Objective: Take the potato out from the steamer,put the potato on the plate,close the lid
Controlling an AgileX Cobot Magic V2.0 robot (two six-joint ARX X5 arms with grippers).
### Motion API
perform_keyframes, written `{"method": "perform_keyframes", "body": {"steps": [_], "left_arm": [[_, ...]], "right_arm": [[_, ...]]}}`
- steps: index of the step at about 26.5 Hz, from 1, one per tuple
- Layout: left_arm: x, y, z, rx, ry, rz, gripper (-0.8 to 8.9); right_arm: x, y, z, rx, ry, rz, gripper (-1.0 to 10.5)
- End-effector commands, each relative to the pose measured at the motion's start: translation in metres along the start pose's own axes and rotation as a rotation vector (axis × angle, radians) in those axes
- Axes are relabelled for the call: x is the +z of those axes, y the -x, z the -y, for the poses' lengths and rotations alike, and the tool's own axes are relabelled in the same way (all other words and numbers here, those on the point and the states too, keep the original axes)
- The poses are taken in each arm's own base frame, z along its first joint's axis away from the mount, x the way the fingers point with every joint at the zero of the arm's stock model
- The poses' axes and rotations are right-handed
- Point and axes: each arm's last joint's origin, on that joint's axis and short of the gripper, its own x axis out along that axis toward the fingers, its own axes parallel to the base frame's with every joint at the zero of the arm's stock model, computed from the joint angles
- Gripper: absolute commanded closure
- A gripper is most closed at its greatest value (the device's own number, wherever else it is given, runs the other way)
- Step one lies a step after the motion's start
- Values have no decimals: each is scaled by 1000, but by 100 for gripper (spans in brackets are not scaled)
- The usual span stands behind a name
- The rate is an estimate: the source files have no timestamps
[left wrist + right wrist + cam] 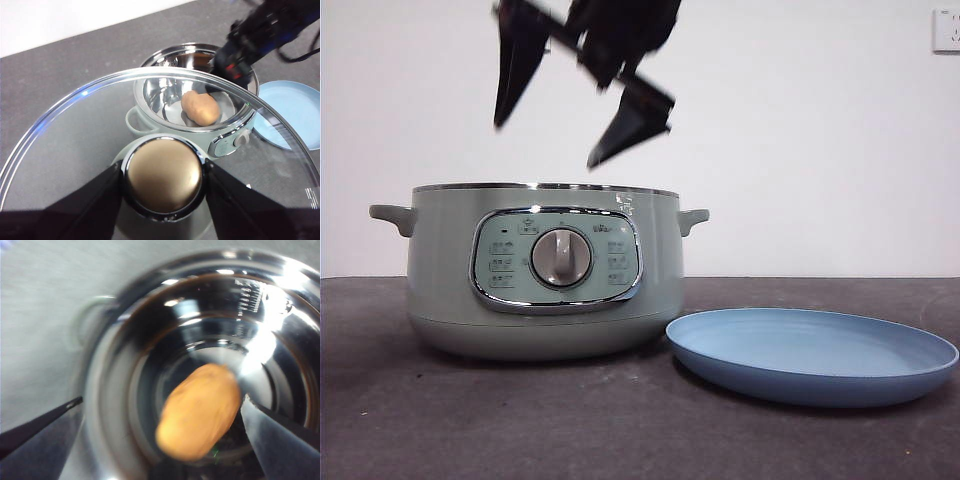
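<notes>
Plate (812, 356), light blue, bare, on the desk beside steamer (542, 272); potato (200, 107) lying on the steamer floor, directly beneath right gripper (582, 98), jaws spread wide, straddling its long axis; left gripper (164, 181) clamped on lid (80, 132) knob, held aside.

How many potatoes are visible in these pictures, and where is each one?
1. The potato lies on the bottom of the open steamer, below the right gripper. The front view cannot see inside, but both wrist views show no second one.
</notes>
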Motion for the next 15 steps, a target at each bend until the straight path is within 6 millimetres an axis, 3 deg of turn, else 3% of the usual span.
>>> {"method": "perform_keyframes", "body": {"steps": [1, 13, 15], "left_arm": [[4, 4, 0, -1, 11, 62, 822], [3, 4, 0, -6, 11, 47, 822], [3, 4, 0, -7, 10, 46, 822]], "right_arm": [[-4, -19, 3, -38, -6, -18, 317], [-26, -79, 9, -90, -5, -111, 322], [-29, -84, 9, -105, -4, -129, 414]]}}
